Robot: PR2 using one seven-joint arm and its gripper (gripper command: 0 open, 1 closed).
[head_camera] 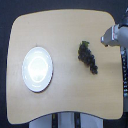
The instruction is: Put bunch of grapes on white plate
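A small dark purple bunch of grapes (87, 56) with a bit of green stem at its upper end lies on the wooden table, right of the middle in the exterior view. The round glossy white plate (37, 68) rests on the table's left part, well apart from the grapes, with nothing on it. My gripper (106, 39) comes in from the exterior view's right edge, up and to the right of the grapes and not touching them. It is blurred and small, so whether its fingers are open or shut does not show.
The light wooden table (62, 30) has rounded corners and a dark surround. Grey robot parts (65, 120) show below its front edge, and more of the arm (121, 35) sits at the right edge.
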